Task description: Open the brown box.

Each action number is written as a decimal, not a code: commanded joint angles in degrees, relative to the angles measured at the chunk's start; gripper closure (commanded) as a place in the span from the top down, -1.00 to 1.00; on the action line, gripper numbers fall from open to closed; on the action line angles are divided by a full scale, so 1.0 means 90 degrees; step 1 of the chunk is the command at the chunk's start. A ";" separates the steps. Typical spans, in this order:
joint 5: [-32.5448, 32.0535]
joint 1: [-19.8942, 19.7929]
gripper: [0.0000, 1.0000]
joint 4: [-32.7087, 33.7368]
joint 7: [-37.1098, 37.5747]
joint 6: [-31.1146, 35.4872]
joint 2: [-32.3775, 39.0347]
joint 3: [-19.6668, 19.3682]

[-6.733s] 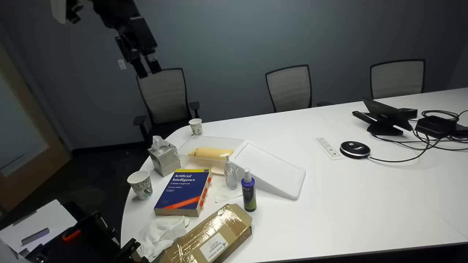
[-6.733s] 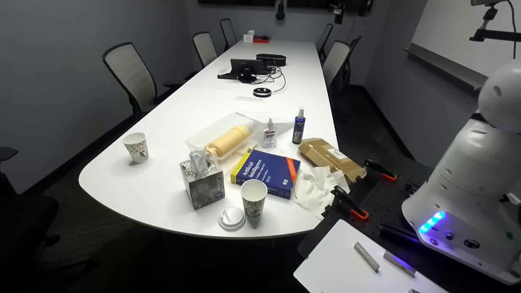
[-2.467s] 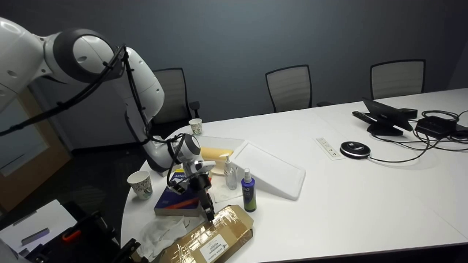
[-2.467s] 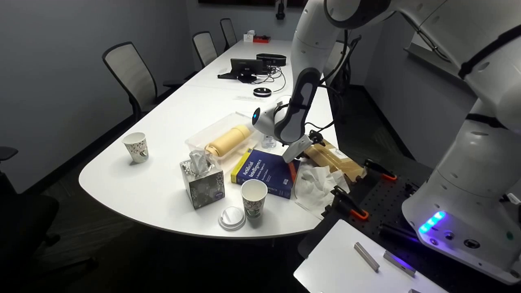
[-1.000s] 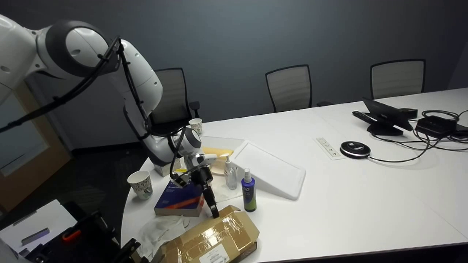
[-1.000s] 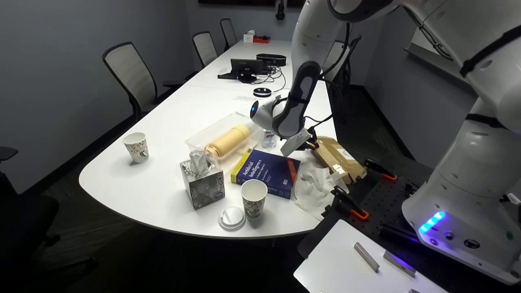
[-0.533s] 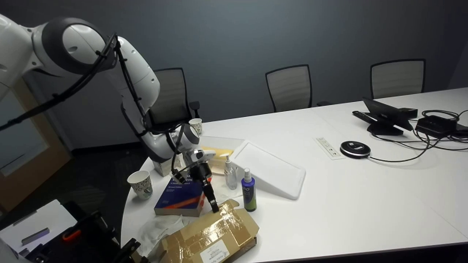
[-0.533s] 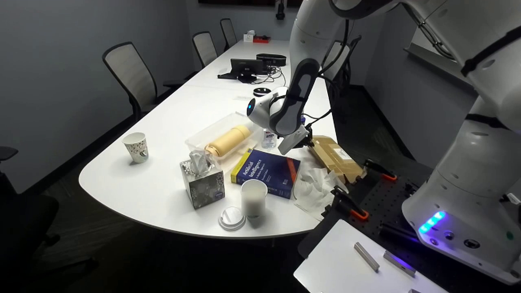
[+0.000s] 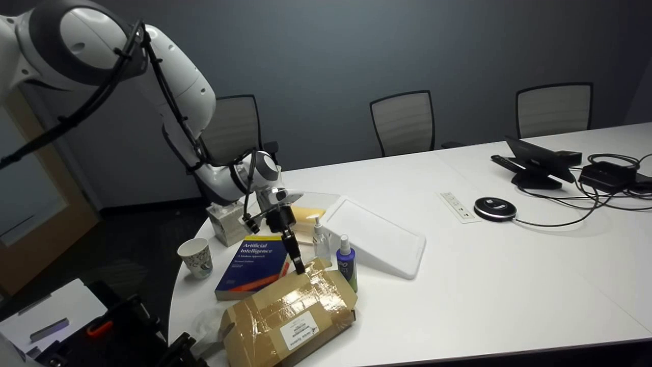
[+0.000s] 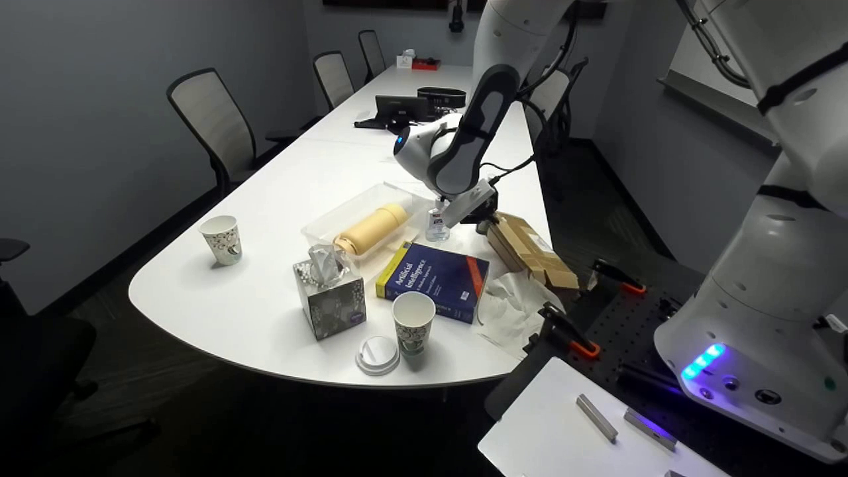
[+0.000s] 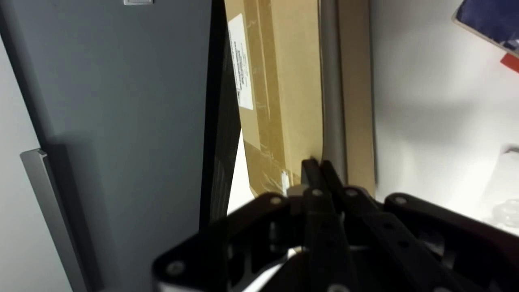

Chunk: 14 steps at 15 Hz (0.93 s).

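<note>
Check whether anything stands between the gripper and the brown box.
Nothing visible: in the wrist view the gripper is closed on the brown box at its raised lid edge. The blue book lies off to one side.

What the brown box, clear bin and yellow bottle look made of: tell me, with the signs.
Brown box: dull cardboard, by its folded end flap, with glossy tape along the top. Clear bin: probably smooth plastic, being see-through. Yellow bottle: satin, opaque; plastic or coated metal, I can't tell which.
</note>
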 commanded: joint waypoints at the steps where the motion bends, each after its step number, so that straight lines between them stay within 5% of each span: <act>1: 0.0484 -0.0255 -0.99 -0.0277 -0.0679 0.0373 -0.0409 0.0008; 9: 0.2221 -0.0922 -0.99 -0.0880 -0.2696 0.2139 -0.0777 -0.0253; 14: 0.3061 -0.0868 -0.99 -0.1194 -0.3684 0.2403 -0.1170 -0.0538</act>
